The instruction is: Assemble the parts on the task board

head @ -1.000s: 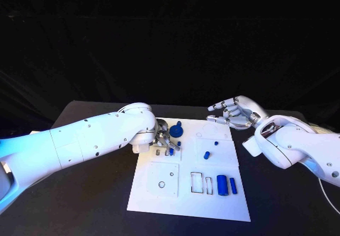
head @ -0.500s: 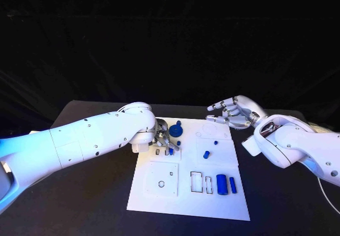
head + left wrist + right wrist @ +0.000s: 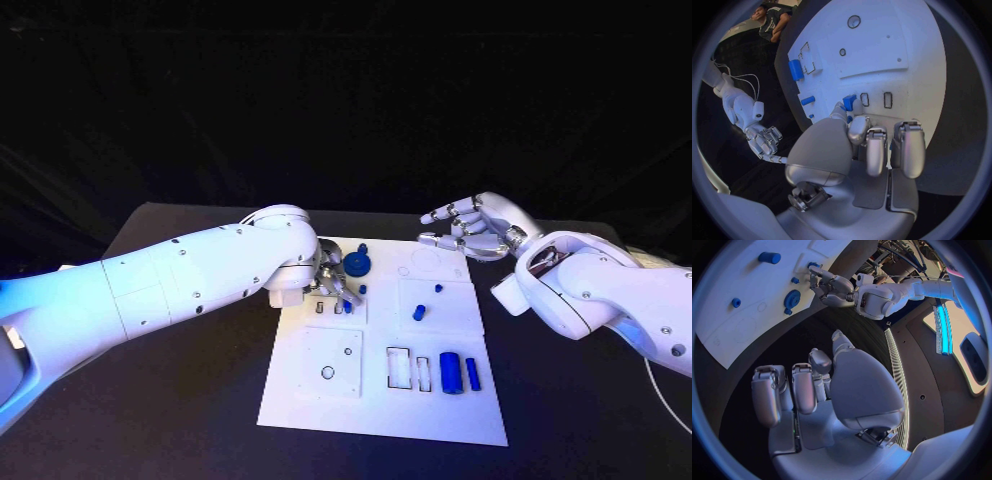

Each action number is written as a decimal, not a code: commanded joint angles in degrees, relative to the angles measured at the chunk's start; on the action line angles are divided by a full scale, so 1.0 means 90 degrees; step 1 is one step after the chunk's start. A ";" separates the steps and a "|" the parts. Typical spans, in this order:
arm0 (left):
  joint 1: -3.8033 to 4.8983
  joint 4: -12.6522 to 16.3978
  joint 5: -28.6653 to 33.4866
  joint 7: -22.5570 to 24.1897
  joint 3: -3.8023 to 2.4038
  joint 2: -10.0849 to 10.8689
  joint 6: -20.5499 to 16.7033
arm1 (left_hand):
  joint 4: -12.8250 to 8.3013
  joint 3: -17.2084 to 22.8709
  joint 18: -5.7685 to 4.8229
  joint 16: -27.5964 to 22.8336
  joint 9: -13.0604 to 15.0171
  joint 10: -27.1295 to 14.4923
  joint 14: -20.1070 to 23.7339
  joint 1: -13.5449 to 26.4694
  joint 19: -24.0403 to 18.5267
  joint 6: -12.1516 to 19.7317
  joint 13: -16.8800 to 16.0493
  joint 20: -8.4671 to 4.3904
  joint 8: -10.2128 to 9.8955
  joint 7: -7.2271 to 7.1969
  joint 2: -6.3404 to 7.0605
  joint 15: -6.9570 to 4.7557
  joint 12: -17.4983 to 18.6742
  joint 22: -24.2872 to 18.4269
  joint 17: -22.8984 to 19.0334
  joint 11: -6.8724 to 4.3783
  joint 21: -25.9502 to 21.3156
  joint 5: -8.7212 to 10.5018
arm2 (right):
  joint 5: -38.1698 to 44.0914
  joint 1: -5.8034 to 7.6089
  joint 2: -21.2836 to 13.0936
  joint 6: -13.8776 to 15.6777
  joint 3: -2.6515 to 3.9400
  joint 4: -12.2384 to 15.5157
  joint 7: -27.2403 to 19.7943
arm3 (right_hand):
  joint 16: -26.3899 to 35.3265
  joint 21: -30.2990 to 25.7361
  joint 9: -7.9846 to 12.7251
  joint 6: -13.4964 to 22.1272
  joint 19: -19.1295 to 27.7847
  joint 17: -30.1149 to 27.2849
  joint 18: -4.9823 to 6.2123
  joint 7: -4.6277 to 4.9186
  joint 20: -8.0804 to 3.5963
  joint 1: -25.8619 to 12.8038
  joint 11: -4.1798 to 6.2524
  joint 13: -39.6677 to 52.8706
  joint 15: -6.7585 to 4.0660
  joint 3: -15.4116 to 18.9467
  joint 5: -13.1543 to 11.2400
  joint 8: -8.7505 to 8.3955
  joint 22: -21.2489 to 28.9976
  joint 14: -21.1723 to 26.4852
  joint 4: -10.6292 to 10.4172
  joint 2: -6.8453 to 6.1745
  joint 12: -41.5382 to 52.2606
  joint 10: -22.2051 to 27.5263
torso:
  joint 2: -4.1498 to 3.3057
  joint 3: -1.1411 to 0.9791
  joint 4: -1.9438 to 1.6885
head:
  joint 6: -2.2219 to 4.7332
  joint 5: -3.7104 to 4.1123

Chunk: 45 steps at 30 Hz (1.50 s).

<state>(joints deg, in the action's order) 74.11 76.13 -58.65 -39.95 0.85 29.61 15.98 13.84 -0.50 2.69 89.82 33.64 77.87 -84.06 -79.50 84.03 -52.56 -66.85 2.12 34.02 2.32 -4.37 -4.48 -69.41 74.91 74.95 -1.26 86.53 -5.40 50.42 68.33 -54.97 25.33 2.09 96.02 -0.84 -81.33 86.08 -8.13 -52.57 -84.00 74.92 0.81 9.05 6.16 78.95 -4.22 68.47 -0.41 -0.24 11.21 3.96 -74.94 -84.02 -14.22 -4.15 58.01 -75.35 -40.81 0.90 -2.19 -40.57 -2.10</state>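
Left hand [image 3: 329, 283], center-left of frame, hovers just above a small blue peg [image 3: 849, 102] on the board [image 3: 332, 400]. Peg looks light, stiff, prob. slippery; best gripped mid-shaft. Right hand [image 3: 473, 228] hovers w/ fingers apart, holding nothing.

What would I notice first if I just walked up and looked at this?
Probably the white board in the middle of the black table, dotted with small blue parts such as the big cylinder near its front. Next, the left hand down over the board's far left corner, fingers at a small blue part. The right hand hangs open beyond the far right corner, holding nothing.
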 commanded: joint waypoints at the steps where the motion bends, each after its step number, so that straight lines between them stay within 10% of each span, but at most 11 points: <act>1: 0.0000 -0.0014 -0.0020 -0.0237 0.0013 -0.0015 0.0056 | -0.0066 0.0290 -0.0123 0.0019 0.0009 -0.0021 -0.0660 -0.0275 0.0243 0.0053 0.0007 -0.0064 -0.0054 -0.0017 -0.0050 -0.0051 0.0032 0.0916 0.1672 -0.0060 -0.0005 -0.0061 | 0.0054 -0.0006 0.0008 -0.0092 -0.0001 0.0004 0.0000 | 0.0021 -0.0029 -0.0009 -0.0032 -0.0006 0.0208 0.0127 -0.0007 -0.0007 -0.0004 0.0035 0.0003 0.0011 0.0042 0.0043 0.0026 -0.0853 -0.0340 0.0008 0.0075 0.0014 -0.0024 | 0.0007 -0.0002 -0.0003 | -0.0015 0.0002; 6: -0.0001 -0.0011 0.0204 -0.0216 0.0014 -0.0005 0.0018 | -0.0170 0.1166 -0.0120 0.0019 0.0029 -0.0074 -0.0660 -0.0573 0.0231 0.0150 0.0045 -0.0074 -0.0143 0.0016 0.0172 -0.0049 0.0111 0.0904 0.1672 -0.0041 -0.0018 -0.0391 | 0.0054 -0.0007 0.0010 -0.0113 -0.0002 -0.0003 0.0006 | 0.0021 -0.0028 -0.0009 -0.0033 -0.0008 0.0208 0.0126 -0.0007 -0.0007 -0.0004 0.0036 0.0008 0.0010 0.0044 0.0044 0.0026 -0.0854 -0.0340 0.0007 0.0076 0.0023 -0.0028 | 0.0006 -0.0001 -0.0006 | -0.0014 0.0005; 11: -0.0002 0.0027 0.0338 -0.0197 0.0014 0.0027 0.0084 | -0.0158 0.3070 -0.0120 0.0019 0.0230 -0.0046 -0.0660 -0.0122 0.0226 0.0179 0.0091 -0.0007 -0.0092 0.0148 0.1045 0.0013 0.0177 0.0913 0.1672 0.0004 -0.0026 -0.0538 | 0.0053 -0.0009 0.0011 -0.0129 -0.0005 -0.0004 0.0008 | 0.0021 -0.0026 -0.0011 -0.0038 -0.0012 0.0210 0.0125 -0.0008 -0.0008 -0.0005 0.0037 0.0023 0.0010 0.0048 0.0048 0.0028 -0.0859 -0.0341 0.0006 0.0082 0.0048 -0.0041 | 0.0004 -0.0003 -0.0005 | -0.0022 0.0013; 16: -0.0003 0.0095 0.0418 -0.0177 0.0014 0.0089 0.0101 | -0.0471 0.3870 -0.0115 0.0019 0.0393 -0.0031 -0.0660 0.0185 0.0218 0.0216 0.0114 0.0006 -0.0019 0.0104 0.1355 0.0029 0.0205 0.0909 0.1672 0.0017 -0.0038 -0.0633 | 0.0051 -0.0011 0.0015 -0.0143 -0.0007 -0.0003 0.0010 | 0.0019 -0.0028 -0.0014 -0.0045 -0.0009 0.0213 0.0126 -0.0010 -0.0009 -0.0008 0.0038 0.0040 0.0009 0.0055 0.0050 0.0030 -0.0855 -0.0342 0.0003 0.0086 0.0077 -0.0056 | 0.0004 -0.0006 -0.0003 | -0.0022 0.0014; 33: -0.0048 0.0603 0.0278 0.0261 0.0021 0.0537 -0.1189 | -0.0822 0.4338 -0.0139 0.0019 0.0547 0.0069 -0.0660 0.0431 0.0280 0.0196 0.0023 0.0007 0.0058 0.0109 0.1532 0.0033 0.0113 0.1019 0.1672 0.0026 0.0017 -0.0621 | 0.0023 -0.0019 0.0042 -0.0144 -0.0012 -0.0037 -0.0011 | 0.0021 -0.0030 -0.0023 -0.0065 -0.0009 0.0213 0.0126 -0.0015 -0.0013 -0.0031 0.0042 0.0041 0.0004 0.0084 0.0064 0.0033 -0.0854 -0.0344 -0.0016 0.0113 0.0093 -0.0068 | 0.0002 -0.0012 -0.0011 | 0.0004 -0.0016; 45: -0.0368 0.1041 -0.0401 0.0288 0.0034 0.0903 -0.2293 | -0.0900 0.4500 -0.0165 0.0019 0.0583 0.0160 -0.0660 0.0510 0.0346 0.0142 -0.0088 0.0001 0.0074 0.0102 0.1578 0.0026 0.0001 0.1130 0.1672 0.0017 0.0078 -0.0620 | 0.0013 -0.0023 0.0022 -0.0142 -0.0015 -0.0049 -0.0022 | 0.0024 -0.0031 -0.0027 -0.0071 -0.0009 0.0211 0.0127 -0.0016 -0.0015 -0.0052 0.0043 0.0030 0.0003 0.0107 0.0076 0.0031 -0.0853 -0.0345 -0.0034 0.0131 0.0086 -0.0065 | 0.0011 -0.0019 -0.0056 | -0.0003 0.0005</act>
<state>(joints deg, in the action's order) 70.97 85.12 -59.02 -38.18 1.18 37.69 -0.12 15.56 29.81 1.79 89.82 38.80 78.77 -83.96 -75.50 84.03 -50.89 -67.56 1.71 34.35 3.46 9.82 -4.60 -69.21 74.91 74.92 -1.07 86.91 -10.69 50.34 68.19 -54.78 24.72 1.96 95.59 -0.77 -81.33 86.08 -8.32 -52.74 -84.00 74.90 0.81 8.87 6.16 78.48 -4.01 68.77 -0.41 0.39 11.65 3.96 -74.91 -84.02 -14.54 -3.69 58.52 -75.56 -40.75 0.79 -2.54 -40.56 -2.13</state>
